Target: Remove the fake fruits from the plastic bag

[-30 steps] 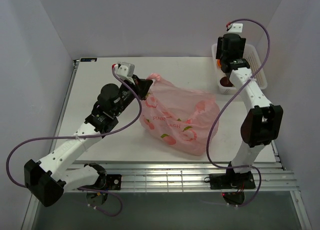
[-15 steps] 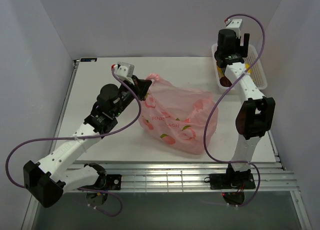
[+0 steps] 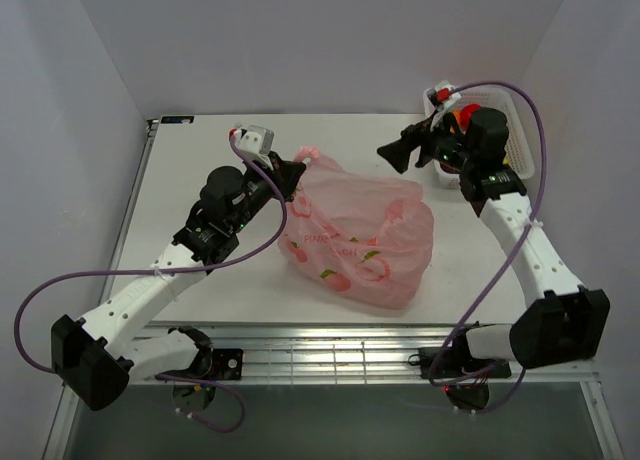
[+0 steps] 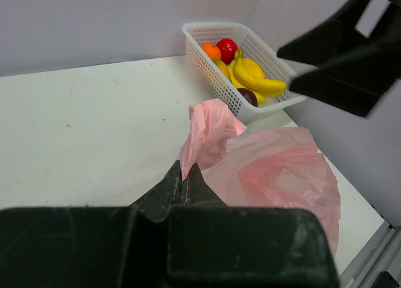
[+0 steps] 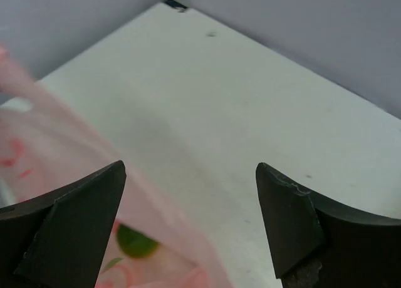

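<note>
Pink peach-print plastic bag [image 3: 360, 235] lies slumped mid-desk [image 3: 200, 200]. The left gripper [image 4: 183, 173], arm reaching forward, is clamped on the bag's handle. Beyond, the right gripper [image 3: 398, 150] hovers with jaws wide over the bag's far edge; a second ago it hung above the white lattice basket [image 4: 216, 26]. That far-corner basket holds an orange [image 4: 210, 50], a red fruit [image 4: 227, 49], bananas [image 4: 254, 75] and a dark fruit [image 4: 249, 97], perhaps a plum.

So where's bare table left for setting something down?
Bare table far-left, between its left edge and the left arm; also the near strip in front of the plastic bag. Crowded at far right: basket and open right tool.
</note>
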You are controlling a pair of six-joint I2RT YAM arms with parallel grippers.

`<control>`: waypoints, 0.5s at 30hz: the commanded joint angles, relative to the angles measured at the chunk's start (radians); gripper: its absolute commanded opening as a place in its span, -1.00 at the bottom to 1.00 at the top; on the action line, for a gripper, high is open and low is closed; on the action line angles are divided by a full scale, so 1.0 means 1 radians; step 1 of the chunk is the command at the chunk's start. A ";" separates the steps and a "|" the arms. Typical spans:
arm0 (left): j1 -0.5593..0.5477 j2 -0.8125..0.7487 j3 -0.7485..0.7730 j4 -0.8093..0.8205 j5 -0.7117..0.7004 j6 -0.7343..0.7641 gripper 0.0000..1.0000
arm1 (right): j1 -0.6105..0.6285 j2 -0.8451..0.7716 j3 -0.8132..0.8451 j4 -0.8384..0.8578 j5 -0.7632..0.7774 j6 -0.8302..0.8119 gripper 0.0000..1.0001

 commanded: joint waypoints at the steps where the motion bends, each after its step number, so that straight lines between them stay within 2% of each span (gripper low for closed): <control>1: -0.001 -0.005 0.010 0.024 -0.003 -0.001 -1.00 | 0.016 -0.179 -0.183 0.321 -0.526 0.245 0.80; 4: -0.001 0.004 0.007 0.027 -0.008 -0.004 -1.00 | 0.068 -0.284 -0.295 0.290 -0.695 0.298 0.80; 7: -0.001 0.009 0.010 0.028 0.023 -0.003 -1.00 | 0.154 -0.342 -0.367 0.117 -0.674 0.252 0.80; 13: -0.001 -0.006 -0.007 0.033 0.090 0.012 -1.00 | 0.223 -0.266 -0.415 0.035 -0.355 0.325 0.80; 14: -0.001 -0.009 -0.012 0.033 0.110 0.014 -1.00 | 0.227 -0.235 -0.411 0.018 -0.220 0.360 0.80; 15: -0.001 -0.014 -0.016 0.036 0.126 0.011 -1.00 | 0.243 -0.218 -0.398 0.009 -0.151 0.374 0.80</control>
